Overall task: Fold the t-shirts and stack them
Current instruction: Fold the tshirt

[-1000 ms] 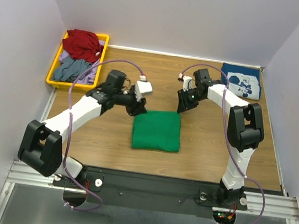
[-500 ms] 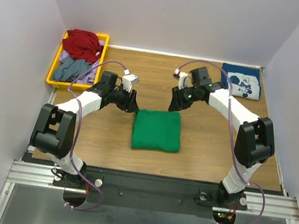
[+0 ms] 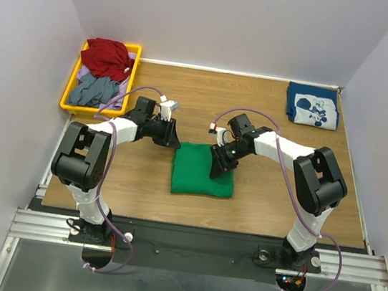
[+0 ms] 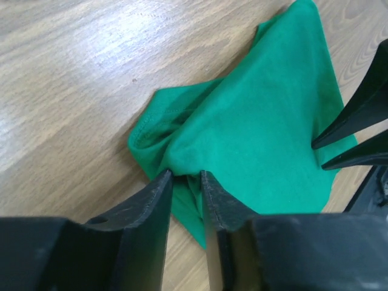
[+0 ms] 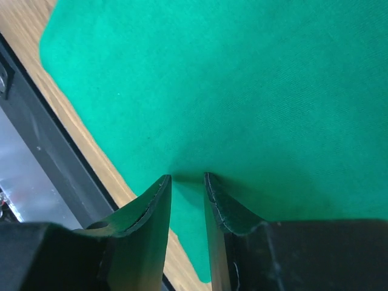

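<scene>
Folding seemingly done, stacking left: navy shirt (image 3: 312, 106) folded at far right of bench (image 3: 260, 192), green shirt (image 3: 201, 172) folded mid-bench, left hand (image 4: 186, 177) pinching its corner, right hand (image 5: 188, 179) narrow on top, grip unclear.

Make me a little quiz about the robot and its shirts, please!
1. True or false: the navy t-shirt lies apart from the green t-shirt.
2. Which colour is the bin of clothes? A yellow, B white, C black.
3. Fill in: the left gripper pinches a corner of the ___ t-shirt.
Key: 1 true; 2 A; 3 green.
</scene>
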Available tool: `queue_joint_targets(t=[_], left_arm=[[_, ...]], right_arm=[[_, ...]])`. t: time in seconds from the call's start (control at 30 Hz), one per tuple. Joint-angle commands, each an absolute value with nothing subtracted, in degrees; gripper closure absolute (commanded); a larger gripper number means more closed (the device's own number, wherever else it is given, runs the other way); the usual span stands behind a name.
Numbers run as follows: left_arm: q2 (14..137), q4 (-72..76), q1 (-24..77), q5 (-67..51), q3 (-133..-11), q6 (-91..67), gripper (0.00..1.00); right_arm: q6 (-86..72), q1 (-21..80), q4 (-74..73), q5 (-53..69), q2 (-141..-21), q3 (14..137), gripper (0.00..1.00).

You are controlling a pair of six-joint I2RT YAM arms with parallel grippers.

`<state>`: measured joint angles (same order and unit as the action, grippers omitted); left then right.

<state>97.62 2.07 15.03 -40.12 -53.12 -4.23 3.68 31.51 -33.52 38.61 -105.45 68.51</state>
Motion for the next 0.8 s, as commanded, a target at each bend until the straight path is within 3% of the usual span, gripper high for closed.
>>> queue_joint_targets(t=[0.0, 0.03, 0.17, 0.37, 0.5, 0.53, 0.63, 0.77], left_arm=[[97.8, 5.5, 15.2, -41.8, -55.5, -6.2, 0.70], [98.3, 6.0, 15.1, -41.9, -56.2, -6.3, 0.79], [98.8, 6.2, 14.9, -40.8, -57.9, -5.7, 0.97], [101.0, 5.4, 14.0, -37.5, -60.7, -1.3, 1.00], [102.1, 3.4, 13.6, -37.9, -62.8, 1.6, 0.86], [100.2, 3.1, 13.3, -38.2, -62.8, 2.4, 0.74], [93.6, 2.9, 11.4, -40.5, -62.1, 7.2, 0.60], [86.8, 2.9, 11.2, -43.1, -60.2, 11.3, 0.54]], right_arm=[[5.2, 31.4, -30.8, 38.9, -106.0, 67.9, 0.66], [5.6, 31.4, -30.7, 38.7, -106.2, 67.7, 0.66], [6.3, 31.4, -30.6, 37.7, -106.3, 67.1, 0.67], [7.4, 31.4, -29.3, 34.6, -106.8, 67.3, 0.68], [8.2, 31.3, -28.7, 33.1, -106.8, 69.6, 0.67], [8.3, 30.9, -28.7, 33.0, -105.5, 70.2, 0.66], [7.3, 29.2, -28.7, 35.2, -101.1, 71.5, 0.61], [0.9, 21.5, -25.6, 46.2, -97.8, 70.5, 0.51]])
